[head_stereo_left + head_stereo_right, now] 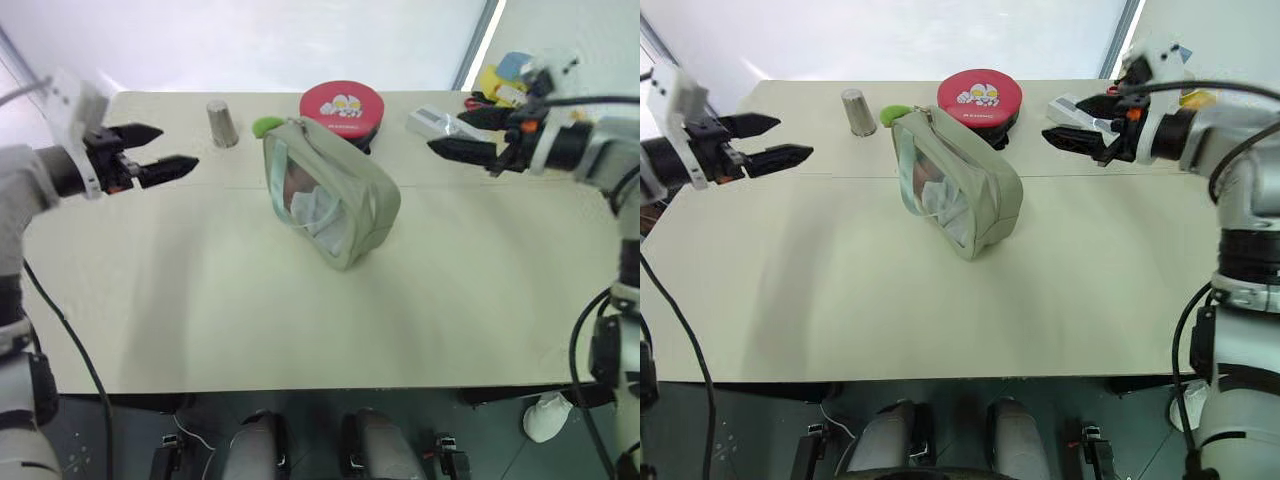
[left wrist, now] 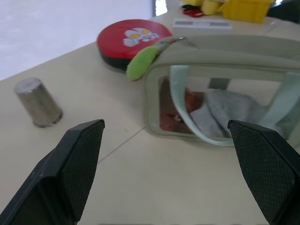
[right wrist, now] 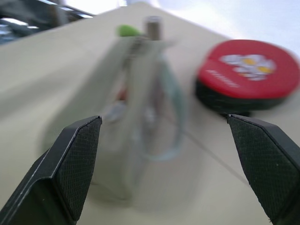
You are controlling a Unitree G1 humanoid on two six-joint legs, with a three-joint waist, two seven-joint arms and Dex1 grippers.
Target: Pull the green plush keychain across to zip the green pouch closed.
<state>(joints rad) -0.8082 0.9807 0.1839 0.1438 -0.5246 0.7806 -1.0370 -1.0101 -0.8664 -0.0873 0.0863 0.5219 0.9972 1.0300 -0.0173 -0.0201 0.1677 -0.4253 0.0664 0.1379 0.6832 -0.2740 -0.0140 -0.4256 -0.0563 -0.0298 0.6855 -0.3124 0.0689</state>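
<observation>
The pale worktop (image 1: 200, 320) carries everything, and the green pouch (image 1: 345, 205) sits near its middle, lying on a slant so that its long axis runs from the far left corner toward the near right. Its clear window panel faces the robot's left side, with red and white items showing through and a mint loop strap (image 2: 185, 110) hanging across it. Behind the pouch and just beside its far end rests a round red tin (image 1: 342, 108); a small metal cup (image 1: 222, 123) stands to the left of that end, and a white box (image 1: 432, 122) and some yellow clutter (image 1: 497, 85) lie at the far right corner. The left gripper (image 1: 165, 150) hovers above the worktop well to the left of the pouch, pointing inward at it, its two black fingers spread wide with nothing between them. The right gripper (image 1: 462, 133) hovers well apart on the other side, also pointing inward, fingers likewise spread and empty. The green plush keychain (image 1: 267, 126) pokes out at the pouch's far left corner, where the zipper line along the top begins, close to the tin. Judging from this, the keychain lies nearer the left gripper, and the pull would have to travel along the pouch's long axis toward the near right end, so the right gripper seems better placed to steady the body.
</observation>
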